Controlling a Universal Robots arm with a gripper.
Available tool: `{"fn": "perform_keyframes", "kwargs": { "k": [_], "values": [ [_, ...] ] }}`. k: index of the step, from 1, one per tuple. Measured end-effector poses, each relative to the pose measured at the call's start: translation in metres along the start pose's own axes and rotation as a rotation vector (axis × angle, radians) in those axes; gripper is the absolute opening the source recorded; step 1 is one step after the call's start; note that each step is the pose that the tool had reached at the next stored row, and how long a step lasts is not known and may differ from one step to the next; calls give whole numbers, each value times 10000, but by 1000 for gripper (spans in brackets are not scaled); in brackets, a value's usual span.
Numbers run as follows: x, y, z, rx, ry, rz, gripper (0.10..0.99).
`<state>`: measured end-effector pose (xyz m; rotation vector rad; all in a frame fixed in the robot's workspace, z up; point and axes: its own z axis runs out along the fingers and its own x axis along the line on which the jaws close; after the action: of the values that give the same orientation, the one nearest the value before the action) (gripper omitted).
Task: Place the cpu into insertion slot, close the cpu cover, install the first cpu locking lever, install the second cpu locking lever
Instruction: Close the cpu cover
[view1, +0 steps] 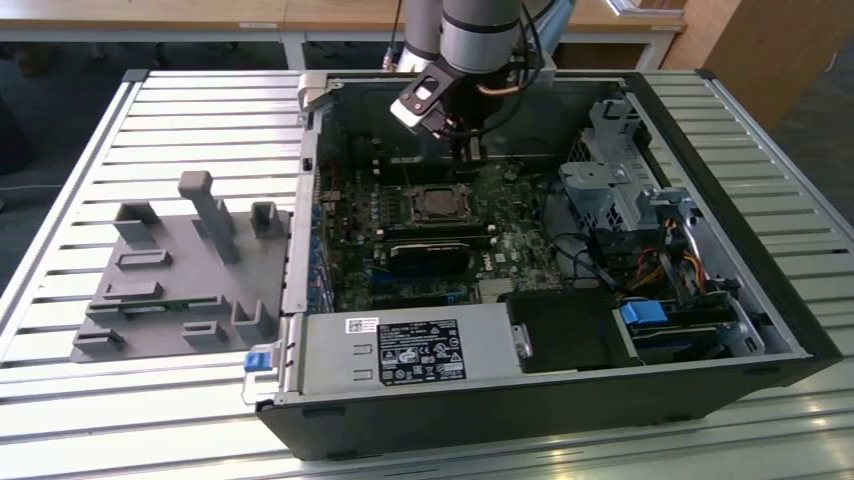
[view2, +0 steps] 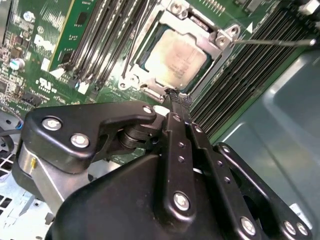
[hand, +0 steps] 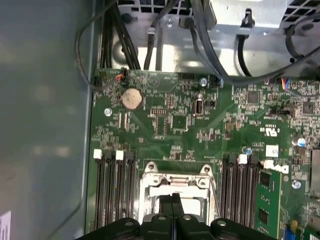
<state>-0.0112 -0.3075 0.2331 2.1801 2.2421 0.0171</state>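
The cpu (view2: 175, 55), a dull silver square, lies in the socket on the green motherboard; in the exterior view the cpu (view1: 438, 204) sits mid-board. The cpu cover (view2: 142, 47), a silvery frame, lies flat around it, and its edge shows as the cpu cover (hand: 175, 181) in the first wrist view. A thin locking lever rod (view2: 272, 42) sticks out from one socket corner over the memory slots. My gripper (view2: 178, 96) hangs just above the socket's edge, shut with nothing between its black fingers. Its tips, gripper (hand: 173, 199), hover over the cover window, and from outside the gripper (view1: 465, 160) is just behind the socket.
The open black computer case (view1: 787, 330) lies on a slatted metal table. A grey fixture block (view1: 174, 270) stands at the exterior view's left. A power supply (view1: 400, 350) and a drive cage (view1: 614, 190) flank the board. Memory slots (hand: 112, 190) and cables (hand: 200, 30) surround the socket.
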Motion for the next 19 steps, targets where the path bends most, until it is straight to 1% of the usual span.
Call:
{"fn": "perform_keyframes", "kwargs": {
  "k": [4, 19],
  "values": [
    [2, -58, -1, 0, 1, 0, 122],
    [5, -185, -3, 0, 0, 0, 122]
  ]
}}
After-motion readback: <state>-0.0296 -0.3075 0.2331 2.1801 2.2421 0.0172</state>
